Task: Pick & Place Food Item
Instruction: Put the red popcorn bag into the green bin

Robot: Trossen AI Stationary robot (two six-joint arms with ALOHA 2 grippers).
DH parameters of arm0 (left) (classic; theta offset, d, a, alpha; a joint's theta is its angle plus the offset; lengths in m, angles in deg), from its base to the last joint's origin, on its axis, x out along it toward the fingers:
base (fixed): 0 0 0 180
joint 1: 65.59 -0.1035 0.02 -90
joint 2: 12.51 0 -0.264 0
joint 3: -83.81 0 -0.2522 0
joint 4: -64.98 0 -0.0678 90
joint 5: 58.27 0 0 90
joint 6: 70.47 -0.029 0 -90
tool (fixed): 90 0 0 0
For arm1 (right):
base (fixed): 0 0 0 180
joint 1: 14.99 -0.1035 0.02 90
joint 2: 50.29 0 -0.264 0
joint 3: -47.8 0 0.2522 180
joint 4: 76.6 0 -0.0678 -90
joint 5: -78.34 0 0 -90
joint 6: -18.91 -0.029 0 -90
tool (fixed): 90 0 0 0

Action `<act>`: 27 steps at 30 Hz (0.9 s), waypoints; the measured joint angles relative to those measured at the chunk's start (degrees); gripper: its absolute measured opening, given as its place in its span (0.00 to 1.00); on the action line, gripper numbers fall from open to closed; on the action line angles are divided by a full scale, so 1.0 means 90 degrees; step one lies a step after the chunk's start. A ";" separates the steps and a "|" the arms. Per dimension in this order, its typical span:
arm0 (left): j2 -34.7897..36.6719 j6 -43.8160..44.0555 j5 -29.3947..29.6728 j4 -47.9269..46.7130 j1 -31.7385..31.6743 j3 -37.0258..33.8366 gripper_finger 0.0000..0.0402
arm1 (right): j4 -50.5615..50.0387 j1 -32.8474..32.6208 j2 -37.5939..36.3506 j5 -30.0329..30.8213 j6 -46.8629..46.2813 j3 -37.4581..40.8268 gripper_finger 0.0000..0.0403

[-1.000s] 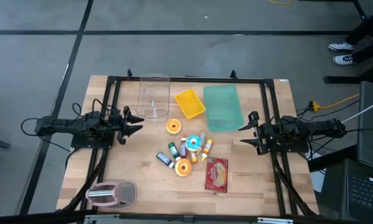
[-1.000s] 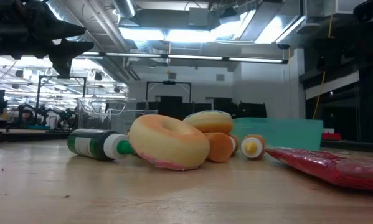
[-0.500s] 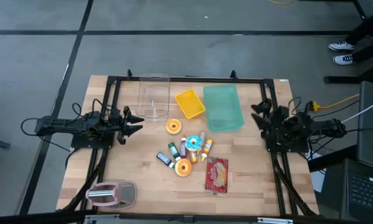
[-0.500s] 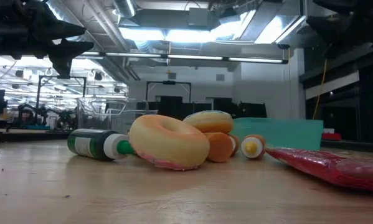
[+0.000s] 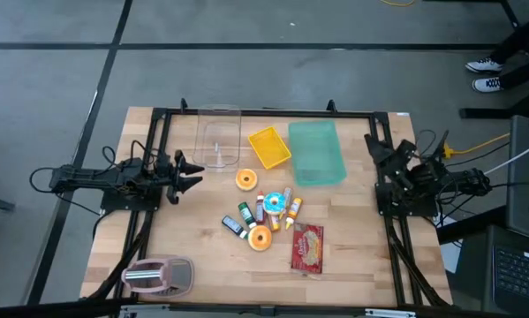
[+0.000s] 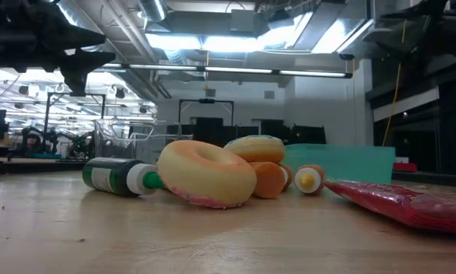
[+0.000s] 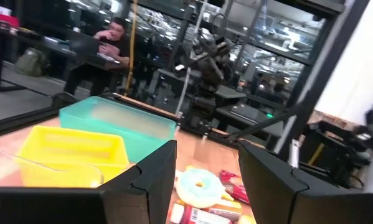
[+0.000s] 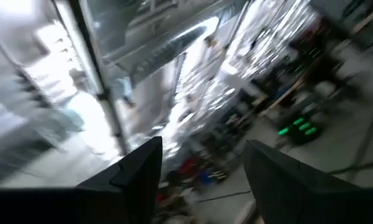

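At the right edge of the worktop (image 5: 158, 256), the right pincer (image 5: 376, 147) is now swinging up and toward the far side, its fingers standing wide and holding nothing; a second ago it was pointing level toward the pile in the middle. Its wrist view is showing only ceiling lights and room, so it is aiming away from the goods, and by my reckoning no approach has begun yet. Across at the left edge, the left pincer (image 5: 192, 175) is resting in the same spot as before, fingers apart and empty, facing the middle. Food items are lying clustered at the centre: one doughnut (image 5: 246, 179) toward the far side, a second doughnut (image 5: 260, 238) nearer, a frosted one (image 5: 274, 203) between them, small bottles (image 5: 244, 215) around them, and a red packet (image 5: 307, 246) to the near right. All are lying well apart from both pincers. Beyond them are sitting a yellow tray (image 5: 270, 147), a teal bin (image 5: 316, 153) and a clear container (image 5: 218, 137).
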 joint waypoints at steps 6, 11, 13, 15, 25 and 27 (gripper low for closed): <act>0.0000 0.0330 0.1151 0.0730 0.0000 0.0000 0.42 | 0.0003 -0.0002 0.0209 -0.0316 -0.1336 0.0000 0.55; 0.0000 0.0341 0.2373 0.1385 -0.0002 0.0000 0.42 | 0.0002 0.0002 0.0627 -0.0003 -0.1680 0.0000 0.55; 0.0000 0.0426 0.2624 0.1647 -0.0002 -0.0002 0.42 | 0.0028 0.0002 0.0764 0.0113 -0.1783 0.0000 0.55; 0.0000 0.0697 0.2689 0.1901 -0.0002 -0.0002 0.42 | 0.0094 0.0002 0.0865 0.0142 -0.1813 0.0000 0.55; 0.0000 0.1902 0.2545 0.2823 -0.0001 -0.0002 0.42 | 0.0662 0.0002 0.1032 0.0001 -0.1452 0.0000 0.55; 0.0000 0.1947 0.2431 0.2905 -0.0002 -0.0002 0.42 | 0.0661 0.0002 0.1032 -0.0103 -0.1442 0.0000 0.55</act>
